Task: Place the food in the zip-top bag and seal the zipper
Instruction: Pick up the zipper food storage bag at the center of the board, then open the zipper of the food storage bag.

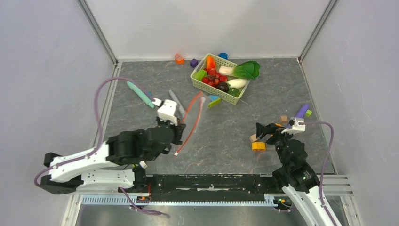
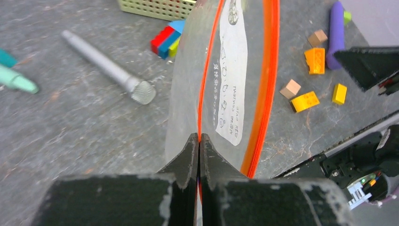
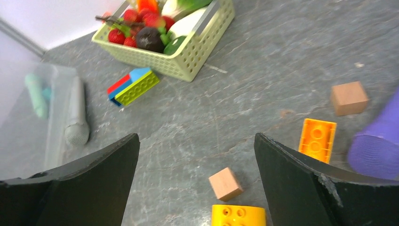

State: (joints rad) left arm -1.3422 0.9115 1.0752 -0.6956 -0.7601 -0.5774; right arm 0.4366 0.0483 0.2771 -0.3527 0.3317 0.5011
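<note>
The zip-top bag (image 2: 188, 99) is a clear pouch with a white label, held up off the table ahead of my left gripper (image 2: 198, 140). Its jaws are shut on the bag's edge at one thin orange-red line. The wider orange-red zipper (image 2: 269, 70) curves along the right side of the bag. From above, the bag (image 1: 194, 113) hangs at the tip of the left gripper (image 1: 180, 126). The food (image 1: 226, 75) lies in the pale green basket (image 1: 197, 66) at the back; it is also in the right wrist view, food (image 3: 150, 37). My right gripper (image 1: 259, 133) stands open over loose blocks, holding nothing.
A grey stick tool (image 2: 108, 68) and a teal one (image 1: 140, 94) lie left of the bag. A red-blue-green block (image 3: 134, 86) sits near the basket. A tan cube (image 3: 226, 183), a yellow block (image 3: 237, 215), an orange block (image 3: 318, 139) and a purple tool (image 3: 376, 150) lie around the right gripper.
</note>
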